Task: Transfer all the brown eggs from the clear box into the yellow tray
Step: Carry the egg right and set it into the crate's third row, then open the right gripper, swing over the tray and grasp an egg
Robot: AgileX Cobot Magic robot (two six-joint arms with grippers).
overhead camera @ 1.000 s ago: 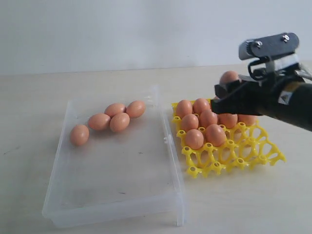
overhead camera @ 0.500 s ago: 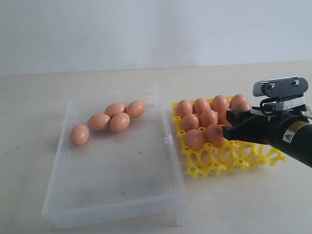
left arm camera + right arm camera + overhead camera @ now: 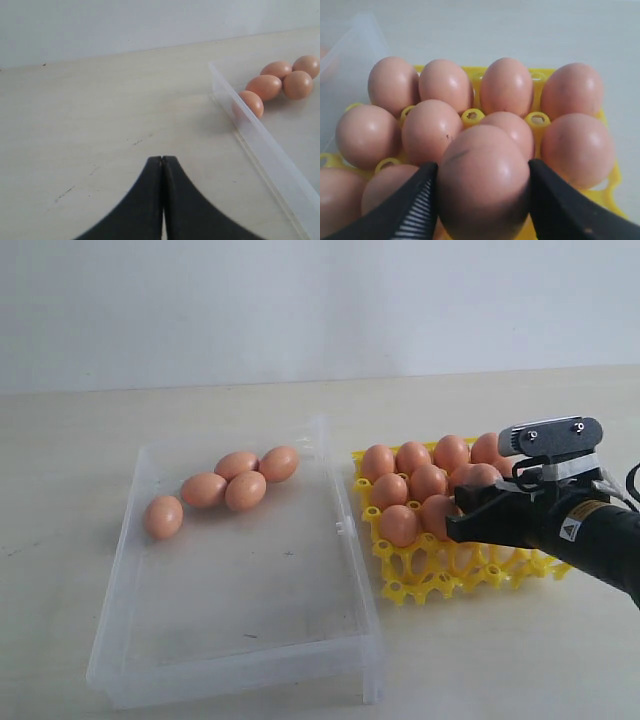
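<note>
Several brown eggs point(image 3: 245, 490) lie in the far part of the clear box point(image 3: 250, 590). The yellow tray point(image 3: 440, 587) beside it carries several more eggs point(image 3: 400, 525). My right gripper point(image 3: 466, 515) is low over the tray and shut on one brown egg point(image 3: 484, 180), which both fingers touch; the cup under it is hidden. My left gripper point(image 3: 162, 159) is shut on nothing, over bare table outside the box wall point(image 3: 265, 145), and does not show in the exterior view.
The tray stands close against the box's right wall with its small clasp point(image 3: 340, 528). The tray's front cups point(image 3: 425, 588) hold nothing. A pale wall rises behind the table.
My right gripper has come down with the egg from above the tray's far side to low over its middle rows. The eggs in the box have not moved.
</note>
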